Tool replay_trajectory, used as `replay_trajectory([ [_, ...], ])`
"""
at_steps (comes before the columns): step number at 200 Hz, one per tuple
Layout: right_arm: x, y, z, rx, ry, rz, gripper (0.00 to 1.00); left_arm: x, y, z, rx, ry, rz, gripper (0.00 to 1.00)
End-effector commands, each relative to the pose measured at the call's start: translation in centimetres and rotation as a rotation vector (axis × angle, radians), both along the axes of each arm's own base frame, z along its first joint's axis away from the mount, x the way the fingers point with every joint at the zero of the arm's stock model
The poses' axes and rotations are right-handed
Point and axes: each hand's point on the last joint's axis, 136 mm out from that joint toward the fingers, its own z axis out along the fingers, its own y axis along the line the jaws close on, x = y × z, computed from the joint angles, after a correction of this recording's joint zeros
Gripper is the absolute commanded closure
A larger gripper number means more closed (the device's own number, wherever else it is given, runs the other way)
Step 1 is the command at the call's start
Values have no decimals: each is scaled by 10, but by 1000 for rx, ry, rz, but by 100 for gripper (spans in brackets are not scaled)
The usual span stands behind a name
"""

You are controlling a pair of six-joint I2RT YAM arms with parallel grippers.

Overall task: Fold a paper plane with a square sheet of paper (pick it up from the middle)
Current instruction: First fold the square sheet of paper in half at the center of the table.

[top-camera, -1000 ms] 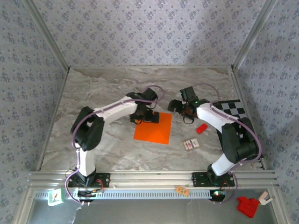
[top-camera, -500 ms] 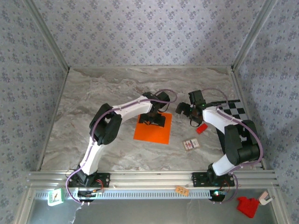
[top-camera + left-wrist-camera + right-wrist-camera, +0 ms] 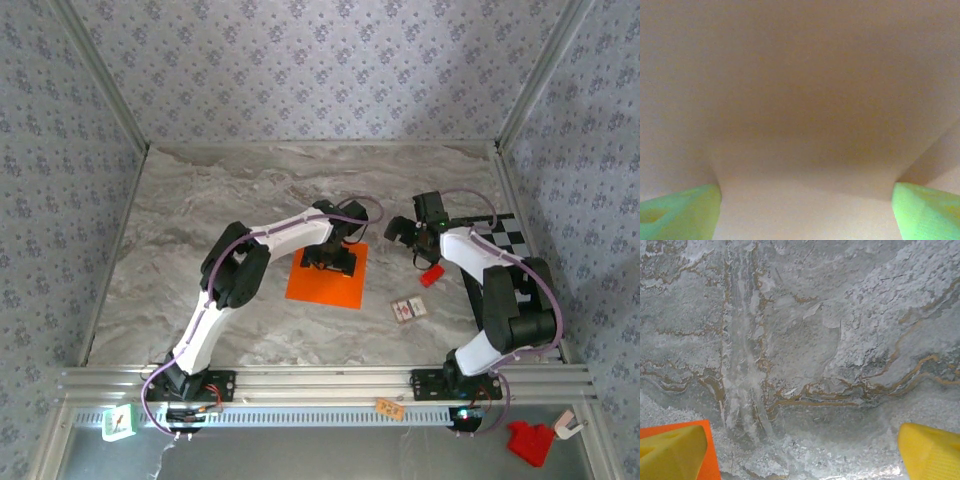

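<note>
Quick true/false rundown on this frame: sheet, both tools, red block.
1. The orange sheet lies flat and unfolded on the table. True.
2. The right tool grips the sheet. False: it is open over bare table, just right of the sheet.
3. The left tool is open over the sheet. True.
4. The red block sits on the sheet. False: it lies on the table to the sheet's right, apart from it.
</note>
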Motion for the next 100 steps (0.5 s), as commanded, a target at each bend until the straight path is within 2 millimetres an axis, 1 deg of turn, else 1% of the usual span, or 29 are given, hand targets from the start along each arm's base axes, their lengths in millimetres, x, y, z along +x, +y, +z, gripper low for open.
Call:
replay_trajectory([
  [1,-2,-5,3,-20,-10,2,0,-7,7,-7,53,29,-18,14],
  [54,0,-5,7,-15,-19,-3,0,-13,19,-27,110,56,-11,18],
  [100,0,-6,8,-13,-22,-9,0,-14,18,-29,101,56,-19,21],
])
